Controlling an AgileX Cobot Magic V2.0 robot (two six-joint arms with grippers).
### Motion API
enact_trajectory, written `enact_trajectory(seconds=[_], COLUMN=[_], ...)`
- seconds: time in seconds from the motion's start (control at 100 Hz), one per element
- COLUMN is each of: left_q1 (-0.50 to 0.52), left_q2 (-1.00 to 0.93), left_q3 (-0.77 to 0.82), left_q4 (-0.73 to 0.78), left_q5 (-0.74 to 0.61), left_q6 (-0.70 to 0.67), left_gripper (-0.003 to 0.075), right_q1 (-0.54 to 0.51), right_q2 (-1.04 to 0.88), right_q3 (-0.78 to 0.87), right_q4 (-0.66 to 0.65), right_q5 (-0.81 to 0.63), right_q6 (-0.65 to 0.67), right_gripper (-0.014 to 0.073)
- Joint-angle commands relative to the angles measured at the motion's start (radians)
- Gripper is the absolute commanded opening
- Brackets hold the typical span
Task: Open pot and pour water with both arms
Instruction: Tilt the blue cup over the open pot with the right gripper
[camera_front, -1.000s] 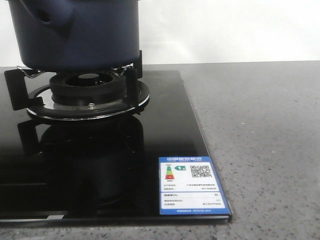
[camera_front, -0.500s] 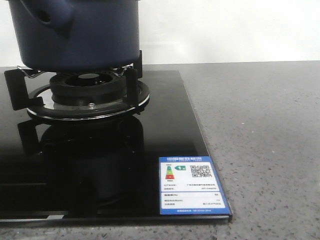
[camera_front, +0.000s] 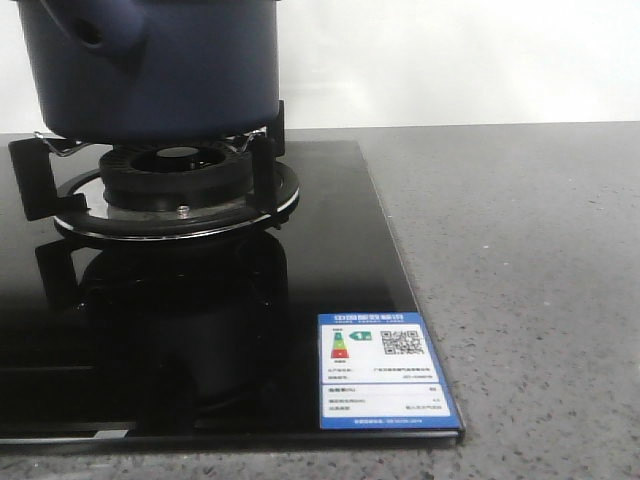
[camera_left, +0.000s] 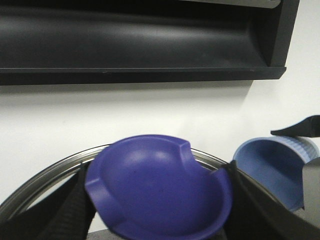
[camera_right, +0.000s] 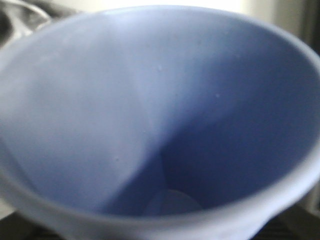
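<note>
The pot (camera_front: 150, 65) sits on the black burner grate (camera_front: 170, 180) at the far left of the glossy black glass cooktop (camera_front: 330, 270). Its matte navy sides rise straight, and its stubby handle with a small hole points left and toward the camera. The cooktop's right edge runs out to a near corner carrying an energy label (camera_front: 385, 372); beyond it the speckled grey desk (camera_front: 530, 290) lies open to the right.

In the left wrist view a deep blue lid (camera_left: 160, 192) knob sits between the left claw's dark fingers (camera_left: 255, 210), over a metal rim (camera_left: 45, 175). The right wrist view is filled by a pale blue cup (camera_right: 160, 120), smooth inside; how the right claw stands cannot be told.
</note>
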Motion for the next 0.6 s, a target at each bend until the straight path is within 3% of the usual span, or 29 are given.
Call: enact_trajectory(seconds=[0.0, 0.59], left_q1=[0.002, 0.002], left_q2=[-0.014, -0.014], left_q3=[-0.036, -0.036], left_q4=[0.001, 0.003], left_q5=[-0.110, -0.112], left_q6=[0.000, 0.000], left_gripper=[0.0403, 0.0403], right_q1=[0.004, 0.004], right_q2=[-0.047, -0.047], right_q3=[-0.040, -0.040], right_q4=[-0.126, -0.321], right_q5=[-0.062, -0.122], right_q6=[-0.010, -0.010], right_gripper=[0.0367, 0.0367])
